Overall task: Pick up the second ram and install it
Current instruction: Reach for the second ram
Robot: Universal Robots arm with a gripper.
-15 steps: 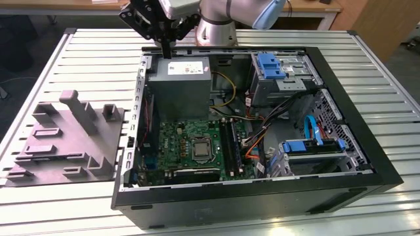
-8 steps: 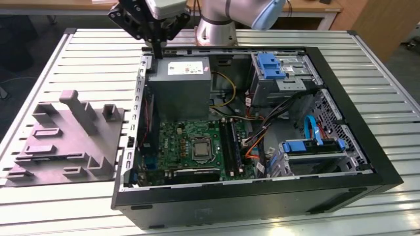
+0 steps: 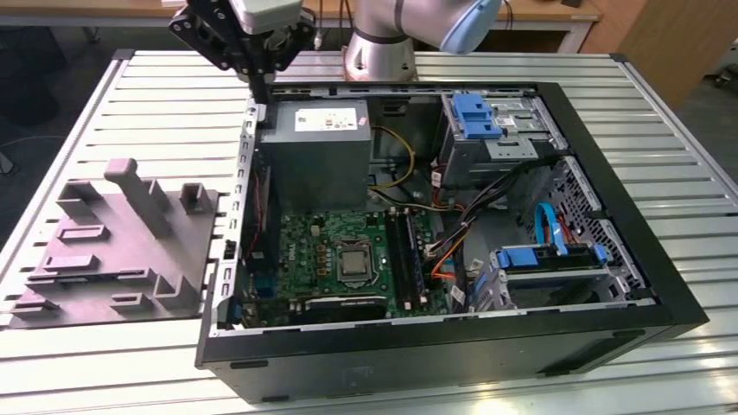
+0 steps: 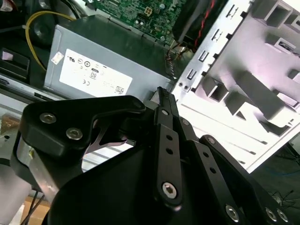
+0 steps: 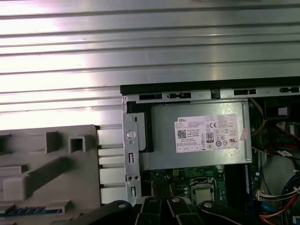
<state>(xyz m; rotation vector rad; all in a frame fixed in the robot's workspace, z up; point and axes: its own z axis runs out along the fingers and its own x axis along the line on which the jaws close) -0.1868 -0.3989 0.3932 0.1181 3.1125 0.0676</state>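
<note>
**Gripper empty over the case's far corner, ram in the fixture**

From my station I see the gripper point(image 3: 263, 90) hanging tip-down over the far rim of the open computer case point(image 3: 680, 294), at the corner on the exterior view's left. It sits just beside the grey power supply point(image 3: 317, 147). I cannot tell whether its tip touches the rim. In the second wrist view the fingers point(image 4: 163, 101) are drawn narrow, close together, and I make out nothing held between them.

The case lies on its side in the middle of the slatted metal bench point(image 3: 645, 112), its open face up. Inside it, the green motherboard point(image 3: 302, 244) lies on the near side of the power supply. The long black memory slots point(image 3: 402, 255) run along the motherboard's edge on the exterior view's right.

A grey moulded fixture point(image 3: 116, 251) rests on the bench just beside the case, toward the bench's edge on the exterior view's left. In the first wrist view a thin blue-green strip point(image 5: 28, 209) lies in that fixture. I take it for the second ram, though little of it shows. It is well apart from the gripper and outside the case.
</note>
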